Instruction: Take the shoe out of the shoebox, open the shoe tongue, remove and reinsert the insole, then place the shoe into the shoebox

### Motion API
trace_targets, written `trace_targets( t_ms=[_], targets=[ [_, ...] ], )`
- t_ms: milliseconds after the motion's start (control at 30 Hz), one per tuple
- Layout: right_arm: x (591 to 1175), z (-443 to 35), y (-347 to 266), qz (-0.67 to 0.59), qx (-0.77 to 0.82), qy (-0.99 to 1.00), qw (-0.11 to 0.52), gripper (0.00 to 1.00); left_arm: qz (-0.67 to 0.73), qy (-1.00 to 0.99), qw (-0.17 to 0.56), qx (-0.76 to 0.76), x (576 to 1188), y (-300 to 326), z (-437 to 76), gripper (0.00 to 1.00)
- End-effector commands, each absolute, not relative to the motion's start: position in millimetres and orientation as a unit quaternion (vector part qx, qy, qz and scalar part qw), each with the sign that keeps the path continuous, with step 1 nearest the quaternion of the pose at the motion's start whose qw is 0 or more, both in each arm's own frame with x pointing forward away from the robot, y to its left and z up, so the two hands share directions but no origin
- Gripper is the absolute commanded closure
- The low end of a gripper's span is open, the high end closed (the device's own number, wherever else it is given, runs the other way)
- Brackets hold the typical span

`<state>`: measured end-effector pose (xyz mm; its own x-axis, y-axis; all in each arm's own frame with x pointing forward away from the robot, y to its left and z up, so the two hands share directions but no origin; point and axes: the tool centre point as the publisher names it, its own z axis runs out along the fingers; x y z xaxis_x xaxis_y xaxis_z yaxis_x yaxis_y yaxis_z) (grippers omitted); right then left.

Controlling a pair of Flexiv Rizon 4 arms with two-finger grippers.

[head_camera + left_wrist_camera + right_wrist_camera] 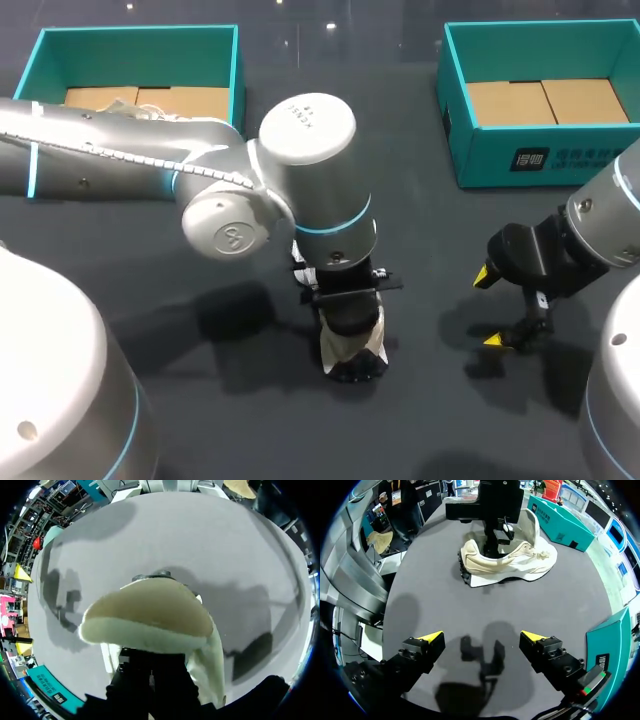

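A cream shoe [356, 366] with a black sole lies on its sole on the dark table, and the right wrist view shows its whole side [507, 565]. My left gripper [350, 318] comes straight down into the shoe's opening [492, 542]. Its fingertips are hidden there, so what they touch does not show. A cream padded flap [150, 615] [530, 525] stands upright beside that gripper; I cannot tell whether it is the tongue or the insole. My right gripper [490, 308] hangs open and empty to the shoe's right, its yellow tips wide apart [482, 639].
Two teal shoeboxes stand at the back of the table, one at the left [236, 80] and one at the right [540, 160], both showing cardboard inside. Bare table lies between my right gripper and the shoe.
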<state>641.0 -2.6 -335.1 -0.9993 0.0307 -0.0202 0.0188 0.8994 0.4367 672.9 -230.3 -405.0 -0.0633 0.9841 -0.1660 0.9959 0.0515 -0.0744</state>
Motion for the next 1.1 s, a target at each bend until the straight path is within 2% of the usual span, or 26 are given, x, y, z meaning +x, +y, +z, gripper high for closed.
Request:
trace_targets(
  t_ms=[33, 300, 567, 1100],
  targets=[
    [638.5, -334.2, -3.6, 0.223, 0.013, 0.975, 0.015, 0.00, -0.062, 0.728, 0.020, 0.682, 683.9, -217.2, -425.9, 1.00],
    [638.5, -334.2, -3.6, 0.223, 0.013, 0.975, 0.015, 0.00, -0.062, 0.734, 0.042, 0.676, 684.2, -194.6, -406.7, 1.00],
    [638.5, -334.2, -3.6, 0.223, 0.013, 0.975, 0.015, 0.00, -0.102, 0.727, 0.091, 0.673, 678.1, -222.3, -375.1, 1.00],
    [638.5, -334.2, -3.6, 0.223, 0.013, 0.975, 0.015, 0.00, -0.104, 0.751, 0.086, 0.647, 682.3, -253.3, -399.2, 1.00]
  ],
)
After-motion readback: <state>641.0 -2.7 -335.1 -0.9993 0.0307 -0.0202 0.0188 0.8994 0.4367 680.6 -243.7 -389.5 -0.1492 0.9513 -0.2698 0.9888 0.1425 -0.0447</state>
